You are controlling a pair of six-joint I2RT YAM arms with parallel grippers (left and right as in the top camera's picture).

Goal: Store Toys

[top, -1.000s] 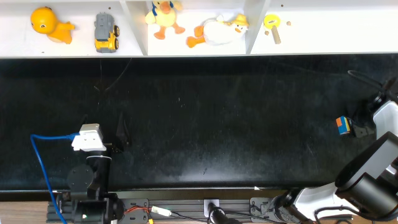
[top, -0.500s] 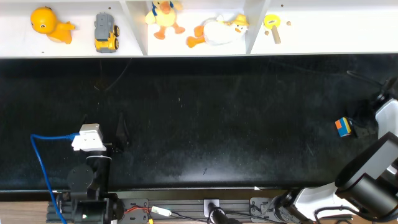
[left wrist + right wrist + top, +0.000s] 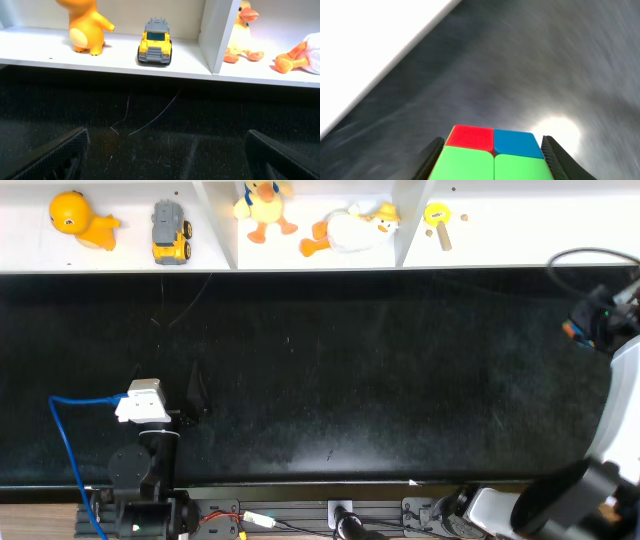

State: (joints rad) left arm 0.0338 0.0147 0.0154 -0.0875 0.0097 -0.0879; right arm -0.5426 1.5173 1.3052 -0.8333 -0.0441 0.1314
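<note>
Puzzle cube [image 3: 494, 155], clamped in your right claw [image 3: 592, 320], has swung from three o'clock toward two, nearing the shelf [image 3: 520, 242]; left claw [image 3: 167, 160] gapes wide.

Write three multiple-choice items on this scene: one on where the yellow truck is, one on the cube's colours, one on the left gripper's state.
1. Where is the yellow truck?
A. on the floor
B. on the shelf, beside the orange dinosaur
C. in a basket

2. Which colours show on the cube in the right gripper?
A. yellow and white
B. purple and black
C. red, blue and green

3. The left gripper is:
A. open and empty
B. shut on the truck
C. shut on the cube

Answers: 1 B, it stands on the white shelf board; 2 C, those faces show between the fingers; 3 A, its fingers stand wide apart with nothing between.
</note>
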